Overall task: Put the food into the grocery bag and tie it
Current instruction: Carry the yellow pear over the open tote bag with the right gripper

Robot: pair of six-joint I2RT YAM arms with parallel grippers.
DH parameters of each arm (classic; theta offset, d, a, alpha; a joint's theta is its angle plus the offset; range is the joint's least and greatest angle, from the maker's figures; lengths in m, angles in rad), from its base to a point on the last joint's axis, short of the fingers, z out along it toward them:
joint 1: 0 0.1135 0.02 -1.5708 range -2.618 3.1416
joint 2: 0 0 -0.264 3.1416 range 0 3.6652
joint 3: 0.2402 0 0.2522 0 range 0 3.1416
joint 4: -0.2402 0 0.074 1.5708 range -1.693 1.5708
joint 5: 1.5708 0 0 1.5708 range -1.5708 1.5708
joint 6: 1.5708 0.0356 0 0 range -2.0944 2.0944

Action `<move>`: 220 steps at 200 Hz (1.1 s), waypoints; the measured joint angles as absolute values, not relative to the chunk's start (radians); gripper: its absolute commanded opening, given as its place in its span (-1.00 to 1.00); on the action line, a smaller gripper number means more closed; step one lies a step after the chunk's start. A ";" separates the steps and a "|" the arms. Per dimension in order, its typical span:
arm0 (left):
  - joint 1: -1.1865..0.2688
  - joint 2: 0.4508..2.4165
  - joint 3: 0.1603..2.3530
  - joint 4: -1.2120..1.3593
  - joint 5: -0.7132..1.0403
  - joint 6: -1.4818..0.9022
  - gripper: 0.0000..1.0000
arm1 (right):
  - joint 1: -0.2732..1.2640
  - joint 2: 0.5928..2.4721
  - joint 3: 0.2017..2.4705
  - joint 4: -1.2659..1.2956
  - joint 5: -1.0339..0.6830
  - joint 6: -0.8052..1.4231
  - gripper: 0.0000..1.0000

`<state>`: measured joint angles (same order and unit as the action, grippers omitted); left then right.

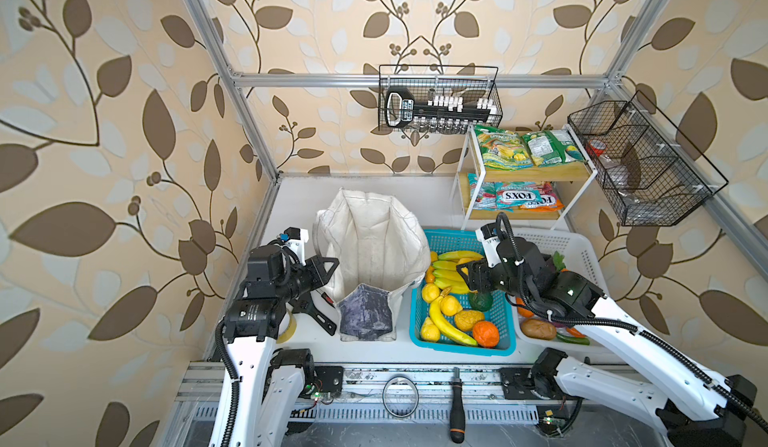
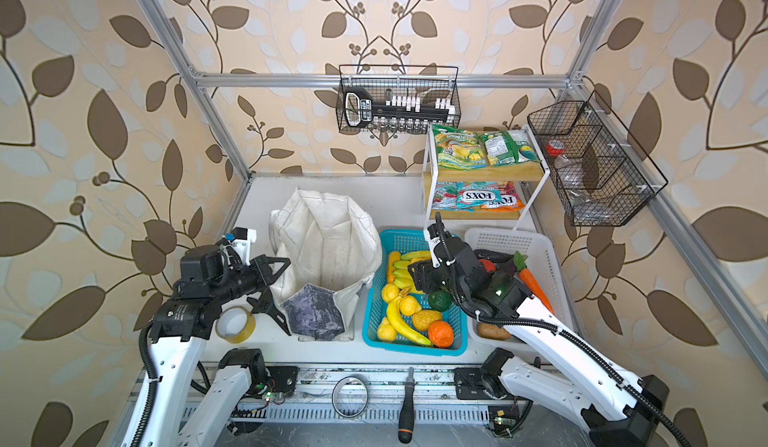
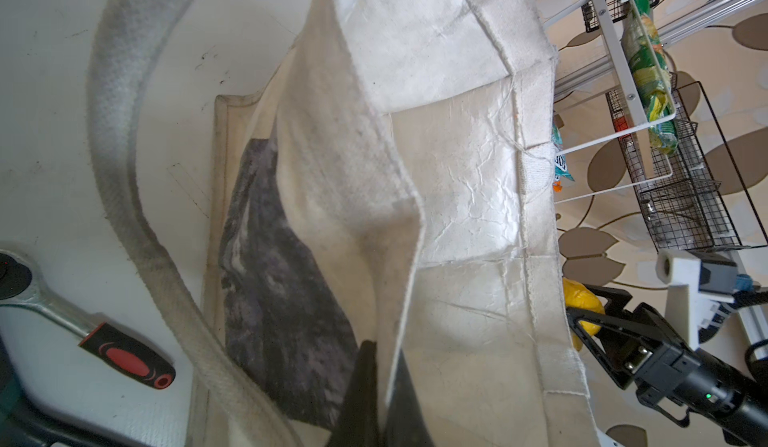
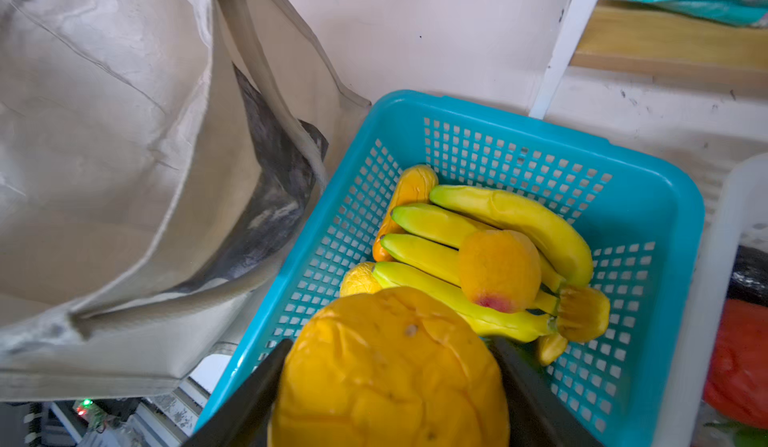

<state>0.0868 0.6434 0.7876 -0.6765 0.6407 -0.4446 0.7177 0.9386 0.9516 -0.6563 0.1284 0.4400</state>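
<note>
step: loading fruit. One piece is in the grip and no food can be seen inside the bag from above.
left gripper (image 3: 382, 355): lower middle of the left wrist view. The jaws are pinched tight on the rim of the off-white cloth grocery bag (image 1: 374, 237) with the mottled grey-blue panel, propping its mouth open.
right gripper (image 4: 390, 343): bottom centre of the right wrist view. The fingers are clamped on either side of a wrinkled, round yellow toy fruit (image 4: 390, 382), which hangs above the blue plastic mesh basket (image 4: 540, 133).
bag: left of centre in both top views, standing with its mouth up, just beside the blue basket.
other food: crinkly green-and-yellow snack packets (image 1: 496, 148) lie on the top shelf of the white wire rack (image 1: 461, 183), upper right. An orange toy carrot (image 2: 536, 285) with a green top lies in the white plastic basket (image 2: 519, 239), right of centre.
next move (judgement): carry the fruit leftward over the basket wall and the bag's rim. Let go only once it is above the opening.
risk (judgement): the soft rim may sag and catch the fruit.
left to do: packets, carrot, tying the handles.
</note>
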 measured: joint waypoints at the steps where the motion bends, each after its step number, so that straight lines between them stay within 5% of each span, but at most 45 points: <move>1: 0.087 0.643 0.788 -0.677 0.641 -0.445 -1.00 | 0.718 0.940 0.955 -0.656 0.127 0.439 0.37; 74: 0.087 0.645 0.788 -0.663 0.657 -0.458 -1.00 | 0.754 1.095 1.195 -0.675 0.094 0.398 0.31; 220: 0.087 0.668 0.772 -0.583 0.733 -0.550 -1.00 | 0.977 1.736 1.606 -0.467 0.048 0.399 0.27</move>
